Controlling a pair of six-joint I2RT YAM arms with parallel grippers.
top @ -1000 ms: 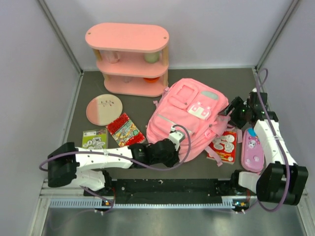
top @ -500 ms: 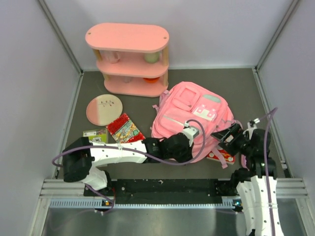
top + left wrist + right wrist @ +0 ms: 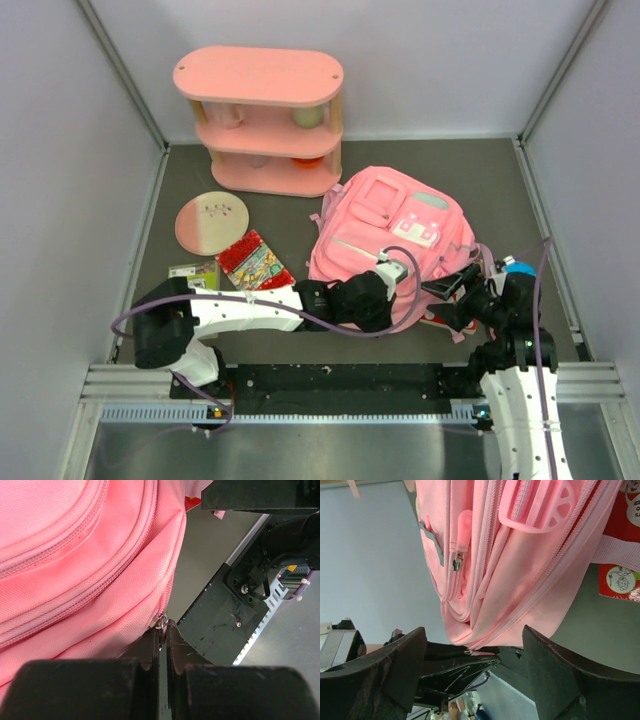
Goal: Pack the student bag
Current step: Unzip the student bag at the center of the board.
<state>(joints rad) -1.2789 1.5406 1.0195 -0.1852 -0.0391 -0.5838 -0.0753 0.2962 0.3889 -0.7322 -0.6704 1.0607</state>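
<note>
Left wrist view showed the left end effector (image 3: 162, 632) pinched almost fully shut on the small metal zip pull (image 3: 161, 624) at a lower seam of the backpack (image 3: 75, 570), whose pink fabric lay directly ahead of its tips and to one side. Doing this step well probably meant drawing the pull along the line of the zip, not away from the fabric, while the other arm steadied the bag against sliding on the bench (image 3: 480, 170). The left arm lay low, stretched across from its base. The right end effector (image 3: 472, 635) stood wide open, holding nothing, the backpack's side just ahead of its spread fingers; that arm rose from its base, wrist turned toward the bag.
</note>
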